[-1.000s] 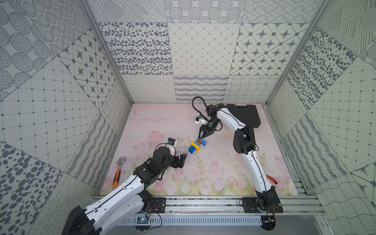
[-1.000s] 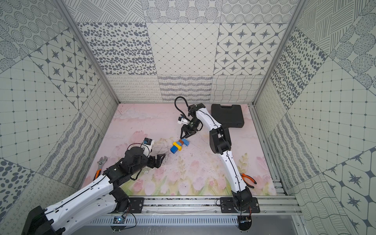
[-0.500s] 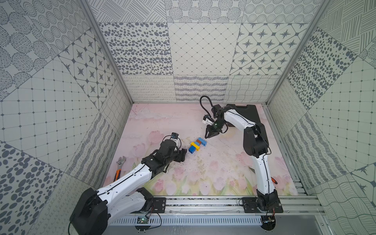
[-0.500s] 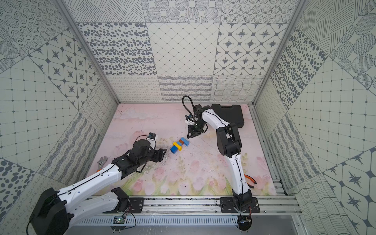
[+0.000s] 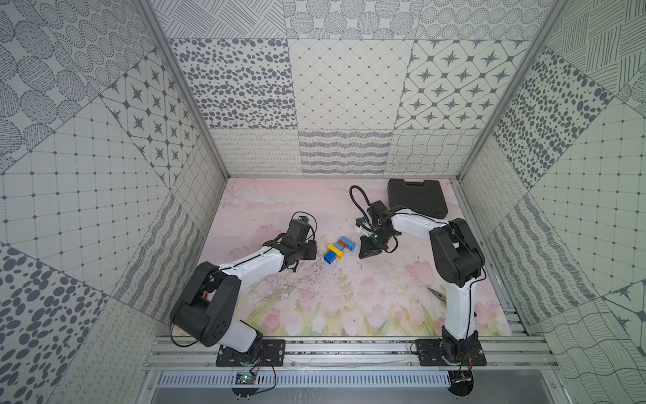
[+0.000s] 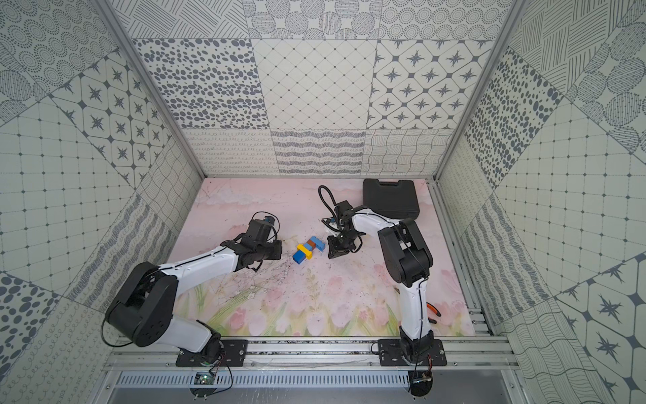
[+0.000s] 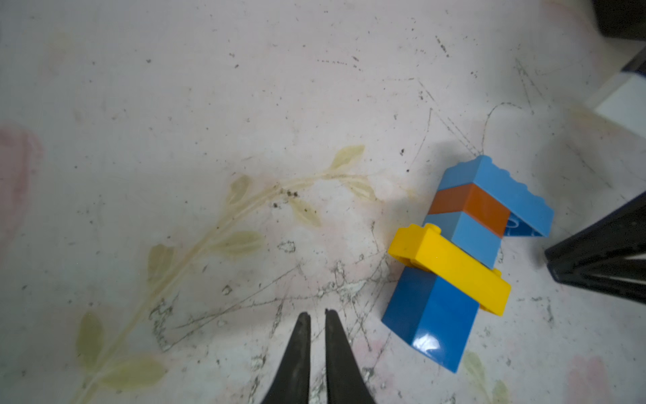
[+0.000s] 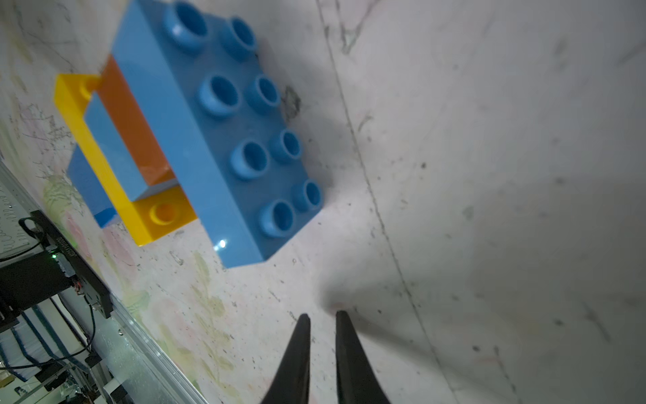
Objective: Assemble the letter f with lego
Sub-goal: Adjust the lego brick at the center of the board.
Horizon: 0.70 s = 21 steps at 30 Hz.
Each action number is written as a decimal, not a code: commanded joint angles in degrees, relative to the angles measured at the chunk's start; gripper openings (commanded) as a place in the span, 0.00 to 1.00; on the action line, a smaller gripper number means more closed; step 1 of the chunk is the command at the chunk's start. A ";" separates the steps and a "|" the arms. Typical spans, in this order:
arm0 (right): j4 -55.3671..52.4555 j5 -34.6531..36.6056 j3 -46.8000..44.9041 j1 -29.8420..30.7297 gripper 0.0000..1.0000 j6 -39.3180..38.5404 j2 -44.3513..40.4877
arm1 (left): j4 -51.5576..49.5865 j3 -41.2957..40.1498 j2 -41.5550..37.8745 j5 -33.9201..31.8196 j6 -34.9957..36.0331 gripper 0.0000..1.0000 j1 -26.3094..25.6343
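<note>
No legible text, labels, numbers or signs in any view. A black module (image 8: 52,266) in the right wrist view carries small white print, too blurred to read.

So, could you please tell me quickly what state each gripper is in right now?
Left gripper: shut, holding nothing.
Right gripper: shut, holding nothing.

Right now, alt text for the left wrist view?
The lego letter f lies flat on the scuffed floral mat, its long yellow brick and long blue brick jutting sideways. The left gripper, jaws shut and empty, is clear of it.
</note>
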 commanded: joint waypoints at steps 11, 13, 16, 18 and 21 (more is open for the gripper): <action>8.05 0.47 3.57 0.22 0.17 2.13 3.07 | 0.27 6.97 8.86 11.81 1.22 0.08 -0.17; 8.09 0.20 5.23 0.13 0.17 2.23 4.32 | -0.23 7.09 8.91 12.38 1.61 0.07 -0.91; 8.00 -0.15 8.02 0.12 0.17 2.73 6.14 | -0.98 7.19 8.89 12.93 1.68 0.07 -1.74; 8.07 -0.31 9.57 0.11 0.18 3.04 7.19 | -0.39 6.87 8.74 14.09 1.47 0.06 -2.11; 7.40 -0.42 12.46 0.12 0.19 3.08 8.90 | 0.11 6.83 8.81 14.60 0.93 0.06 -3.16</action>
